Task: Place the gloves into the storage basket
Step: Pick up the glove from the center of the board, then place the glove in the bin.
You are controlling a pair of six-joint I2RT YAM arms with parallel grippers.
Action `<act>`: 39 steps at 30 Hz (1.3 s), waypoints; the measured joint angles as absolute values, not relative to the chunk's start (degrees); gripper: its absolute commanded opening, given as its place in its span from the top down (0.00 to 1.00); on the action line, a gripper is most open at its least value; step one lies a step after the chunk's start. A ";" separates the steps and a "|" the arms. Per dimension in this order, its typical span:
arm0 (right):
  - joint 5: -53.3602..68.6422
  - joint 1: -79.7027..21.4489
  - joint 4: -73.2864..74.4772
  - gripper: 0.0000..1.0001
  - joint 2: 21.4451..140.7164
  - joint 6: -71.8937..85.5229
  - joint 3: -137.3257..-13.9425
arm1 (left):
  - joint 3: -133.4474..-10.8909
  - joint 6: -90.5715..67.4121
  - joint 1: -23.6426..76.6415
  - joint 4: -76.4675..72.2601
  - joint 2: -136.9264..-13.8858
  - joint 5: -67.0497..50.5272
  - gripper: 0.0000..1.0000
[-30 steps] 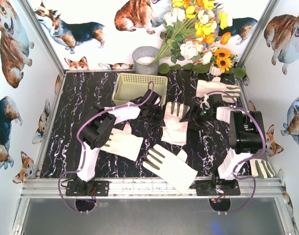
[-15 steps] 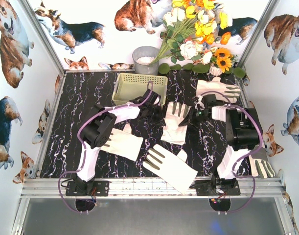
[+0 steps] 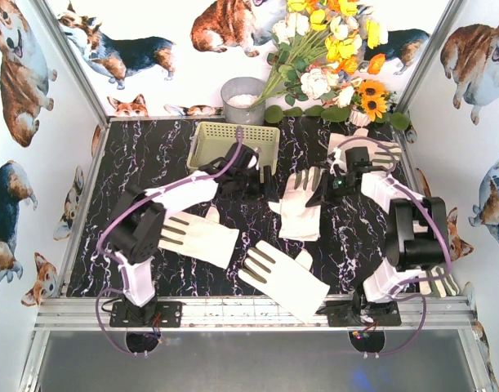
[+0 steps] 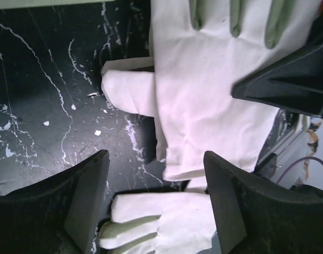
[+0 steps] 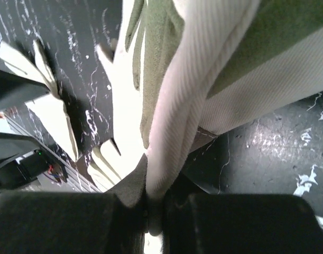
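1. Gloves: the top view shows five. The middle glove is pinched at its right edge by the right gripper. It is partly lifted off the table, apart from the basket.
2. The left gripper sits just left of the middle glove, with the basket just beyond it. From above I cannot tell how wide it is.
3. The left wrist view settles that. The left gripper is spread wide with nothing between the jaws, only dark table, the cuff edge of the middle glove and the fingers of the near glove below.
4. The right wrist view gives the grip. The right gripper is closed tight on a raised fold of the middle glove.
5. Only the top view shows the rest of the layout:
   - The left glove lies under the left forearm.
   - The near glove is on the base side of both grippers.
   - The far glove is beyond the right gripper.
   - The corner glove is by the right arm's base.
6. Hidden or cut off:
   - The right arm covers part of the far glove and the corner glove.
   - In the left wrist view the frame's lower edge cuts off the near glove.
   - The basket floor nearest the left gripper is covered by the arm.
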State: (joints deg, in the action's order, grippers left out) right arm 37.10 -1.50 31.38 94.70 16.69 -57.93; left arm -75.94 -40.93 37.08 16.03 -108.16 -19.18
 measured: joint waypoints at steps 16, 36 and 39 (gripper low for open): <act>48.05 -6.17 44.38 1.00 80.29 9.28 -72.58 | -76.18 -35.22 29.26 13.91 -96.99 -30.72 0.02; 67.00 -11.22 37.36 1.00 78.30 19.92 -82.61 | -78.98 -38.13 25.96 3.68 -87.29 -50.46 0.00; 69.30 -11.97 36.64 1.00 78.30 21.67 -82.72 | -80.38 -38.02 25.96 4.10 -87.31 -51.81 0.00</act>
